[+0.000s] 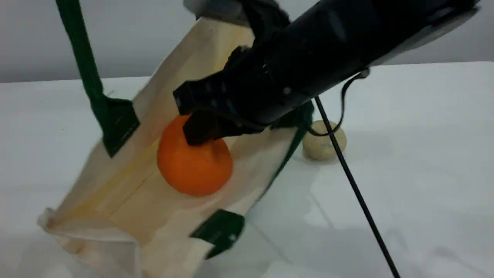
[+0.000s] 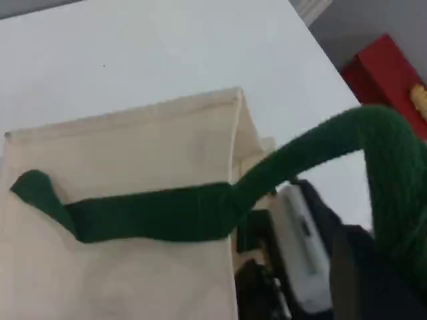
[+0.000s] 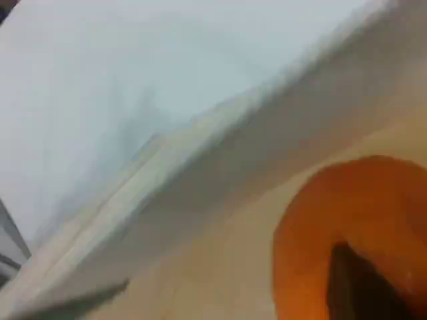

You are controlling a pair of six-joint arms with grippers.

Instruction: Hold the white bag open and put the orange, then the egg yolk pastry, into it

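The white bag [image 1: 127, 200] lies tilted on the table with its mouth open toward the camera. One green strap handle [image 1: 83, 58] is pulled taut upward, out of the scene view's top edge. In the left wrist view the same strap [image 2: 320, 150] curves over the dark tip of my left gripper [image 2: 373, 280], which is shut on it. The orange [image 1: 193, 164] hangs inside the bag's mouth, just above the lower wall. My right gripper [image 1: 202, 131] is shut on its top, also shown in the right wrist view [image 3: 363, 287]. The egg yolk pastry [image 1: 322, 146] sits on the table right of the bag.
A thin black cable [image 1: 355, 189] slants from the right arm down past the pastry to the bottom edge. The second green strap [image 1: 222, 229] lies at the bag's near rim. A red box [image 2: 383, 73] stands beyond the table's edge.
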